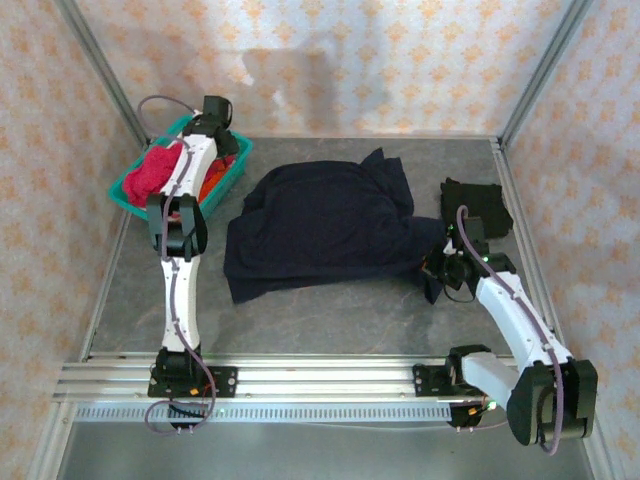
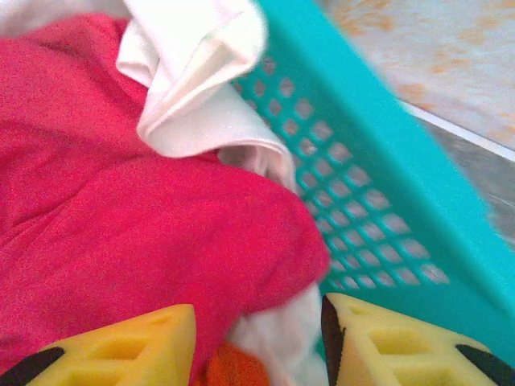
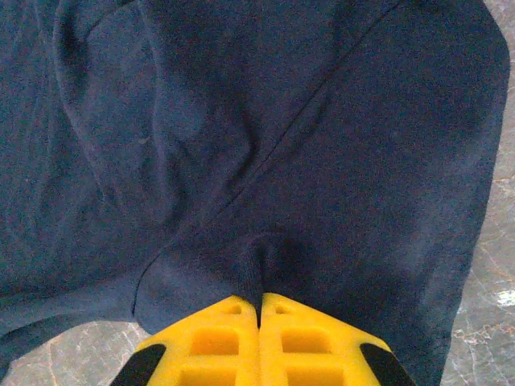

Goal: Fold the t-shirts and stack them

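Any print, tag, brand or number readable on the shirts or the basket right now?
No readable text anywhere in these views.
navy t-shirt: plain cloth, no print or tag showing.
black t-shirt: too small to tell.
red t-shirt and white t-shirt: plain.
teal basket: bare mesh, no label.
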Tool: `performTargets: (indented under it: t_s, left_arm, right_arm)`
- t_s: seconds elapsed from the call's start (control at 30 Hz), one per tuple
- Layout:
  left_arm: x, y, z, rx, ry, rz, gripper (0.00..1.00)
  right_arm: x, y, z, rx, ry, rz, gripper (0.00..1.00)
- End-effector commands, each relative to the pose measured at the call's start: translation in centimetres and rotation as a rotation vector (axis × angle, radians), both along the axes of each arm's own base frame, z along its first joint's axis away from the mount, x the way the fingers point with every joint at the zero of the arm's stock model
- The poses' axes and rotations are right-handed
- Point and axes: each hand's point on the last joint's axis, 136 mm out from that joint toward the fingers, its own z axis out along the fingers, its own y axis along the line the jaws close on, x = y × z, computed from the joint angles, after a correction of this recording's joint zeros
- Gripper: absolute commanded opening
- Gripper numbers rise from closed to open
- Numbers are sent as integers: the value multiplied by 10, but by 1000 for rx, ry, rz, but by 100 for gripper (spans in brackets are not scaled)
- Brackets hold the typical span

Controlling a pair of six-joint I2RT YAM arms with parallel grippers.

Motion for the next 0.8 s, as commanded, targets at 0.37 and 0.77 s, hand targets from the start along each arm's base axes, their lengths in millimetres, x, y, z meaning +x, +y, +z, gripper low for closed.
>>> performTargets:
  t_s: [0.37, 0.77]
  left_arm:
    - [-22, -103, -19, -128, 83, -240, 39]
    - [0, -23, -48, -69, 102, -62, 42]
  right_arm:
    - [3, 0, 7, -1, -26, -7, 0]
    - [-2, -1, 4, -5, -13, -10, 0]
